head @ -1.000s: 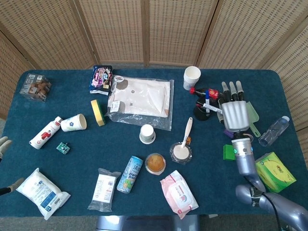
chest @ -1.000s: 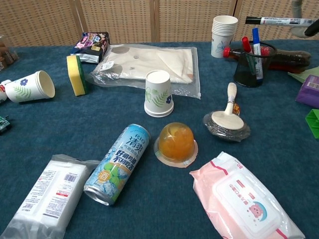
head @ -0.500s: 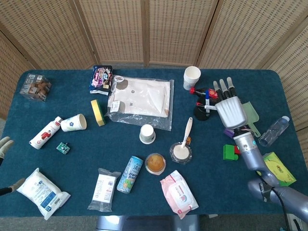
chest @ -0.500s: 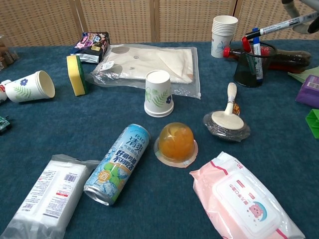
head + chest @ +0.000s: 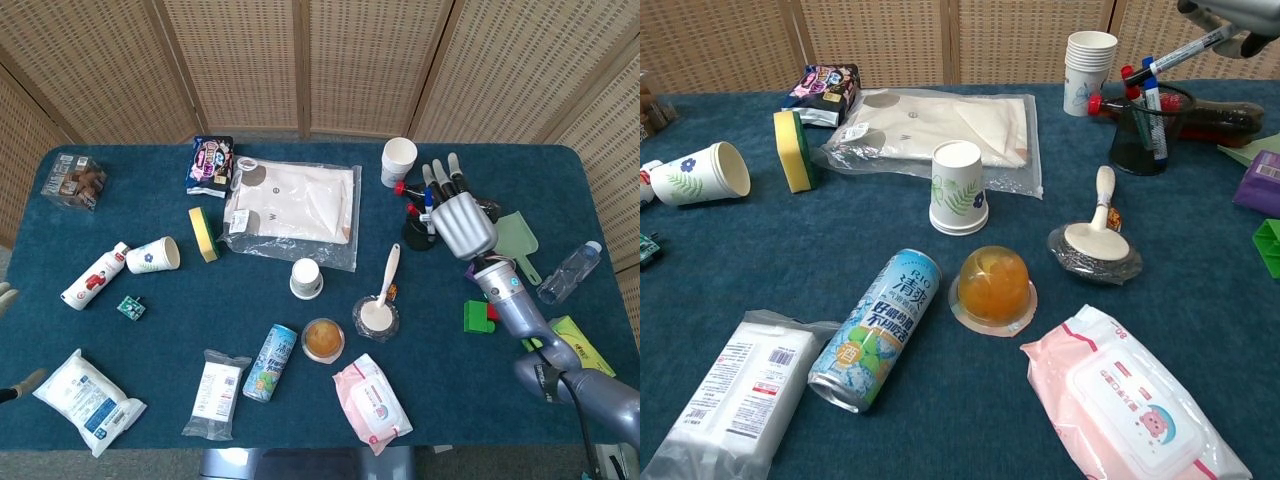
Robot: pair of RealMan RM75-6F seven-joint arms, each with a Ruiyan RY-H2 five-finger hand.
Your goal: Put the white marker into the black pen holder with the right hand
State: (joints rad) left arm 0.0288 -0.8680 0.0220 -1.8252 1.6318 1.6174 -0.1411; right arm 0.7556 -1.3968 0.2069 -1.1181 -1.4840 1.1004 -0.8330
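In the head view the right hand (image 5: 463, 222) covers most of the white marker (image 5: 1188, 48) and part of the black pen holder (image 5: 418, 236), so the grip itself is hidden. The chest view cuts that hand off at the top right corner. The left hand (image 5: 8, 296) shows only as fingertips at the left edge, so its pose cannot be told.

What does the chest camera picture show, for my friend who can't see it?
At the top right, the robot's right hand holds a white marker tilted over a black pen holder. Cups, a can and wipes lie on the blue table.
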